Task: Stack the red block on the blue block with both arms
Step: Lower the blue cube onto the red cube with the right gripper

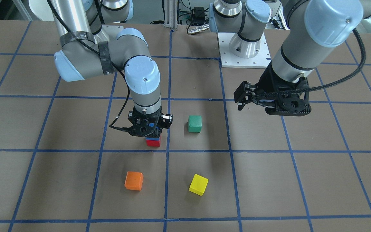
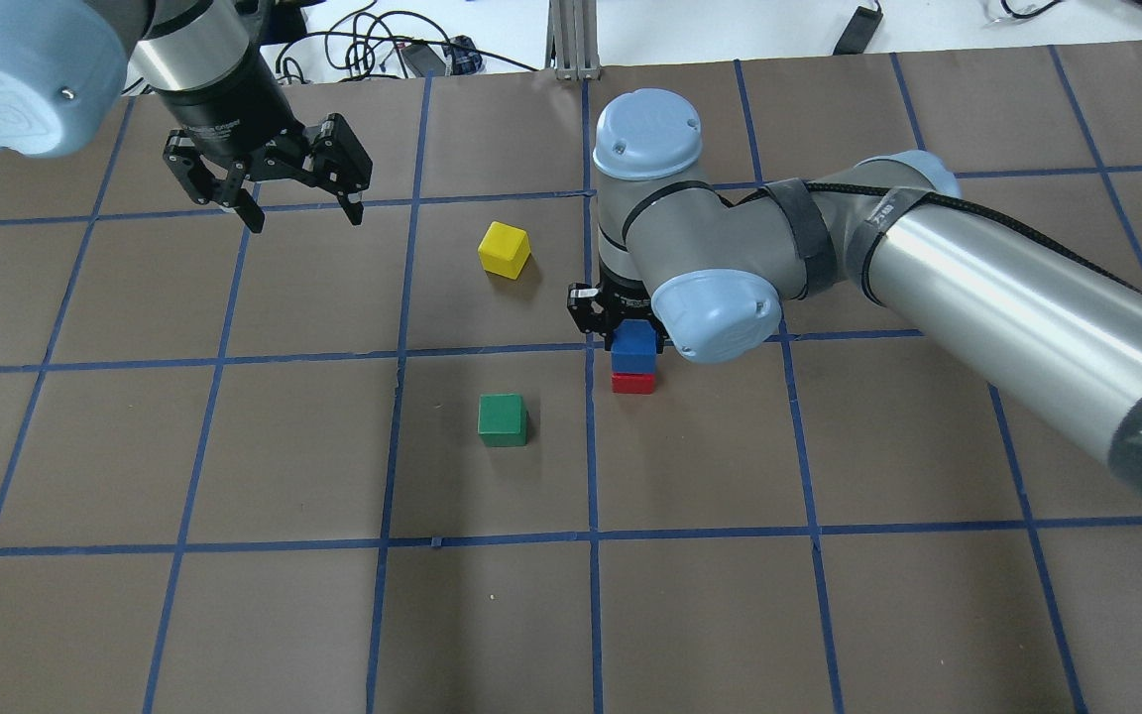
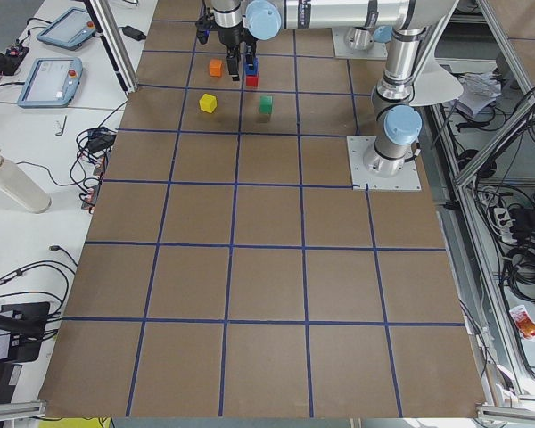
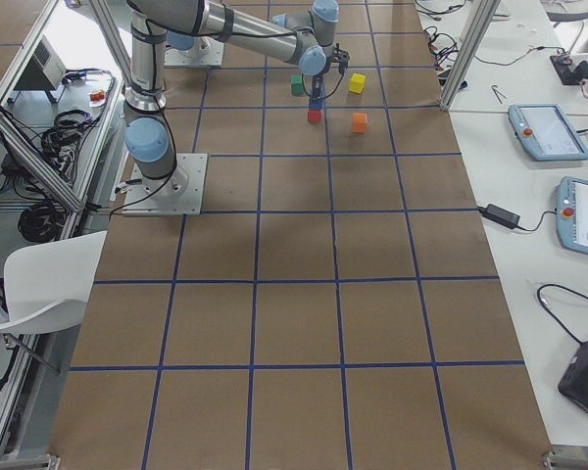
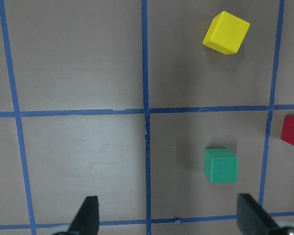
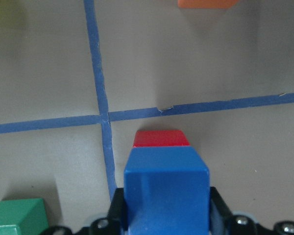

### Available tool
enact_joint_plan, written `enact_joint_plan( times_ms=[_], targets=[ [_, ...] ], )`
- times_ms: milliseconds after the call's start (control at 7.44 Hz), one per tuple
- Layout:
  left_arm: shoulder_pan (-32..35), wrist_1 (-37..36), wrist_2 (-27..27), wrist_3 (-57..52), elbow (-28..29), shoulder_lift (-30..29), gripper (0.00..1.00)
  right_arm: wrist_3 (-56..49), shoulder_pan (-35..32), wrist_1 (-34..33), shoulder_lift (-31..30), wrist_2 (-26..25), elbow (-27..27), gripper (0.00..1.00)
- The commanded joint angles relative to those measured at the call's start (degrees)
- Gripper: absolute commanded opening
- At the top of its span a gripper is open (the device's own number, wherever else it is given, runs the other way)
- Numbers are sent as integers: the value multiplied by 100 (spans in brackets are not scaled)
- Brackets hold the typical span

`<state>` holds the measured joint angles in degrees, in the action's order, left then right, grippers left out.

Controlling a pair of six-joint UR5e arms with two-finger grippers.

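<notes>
Because my right fingers (image 6: 218, 208) clamp the blue block (image 2: 633, 344) atop the red block (image 2: 632, 383) mid-frame, left fingers (image 2: 252, 208) apart upper left, releasing risks an inverted stack or a topple.

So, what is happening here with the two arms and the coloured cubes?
The right tool is shut on the blue block and holds it directly above the red block, which sits on the table. I cannot tell whether the two blocks touch. At this moment the blue one is on top, not the red. The left tool hangs open and empty, off to the side. The green block, yellow block and orange block lie apart from the pair.
</notes>
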<state>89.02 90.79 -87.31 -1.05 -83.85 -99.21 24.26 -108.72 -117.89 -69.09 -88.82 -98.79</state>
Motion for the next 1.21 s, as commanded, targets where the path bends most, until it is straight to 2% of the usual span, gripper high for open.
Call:
enact_joint_plan(
  times_ms=[0, 269, 403, 538, 672, 1076],
  targets=[
    [-8, 0, 3, 0, 0, -2, 100, 0, 0, 3, 1, 22, -17, 17],
    [-8, 0, 3, 0, 0, -2, 100, 0, 0, -15, 1, 40, -17, 20],
    [-8, 0, -6, 0, 0, -2, 100, 9, 0, -58, 9, 58, -17, 30],
    [-8, 0, -6, 0, 0, 7, 100, 9, 0, -67, 18, 66, -26, 48],
    [-8, 0, 3, 0, 0, -2, 100, 0, 0, -68, 18, 40, -17, 51],
    [-8, 0, 3, 0, 0, -10, 100, -35, 0, -50, 27, -13, -26, 53]
  ],
)
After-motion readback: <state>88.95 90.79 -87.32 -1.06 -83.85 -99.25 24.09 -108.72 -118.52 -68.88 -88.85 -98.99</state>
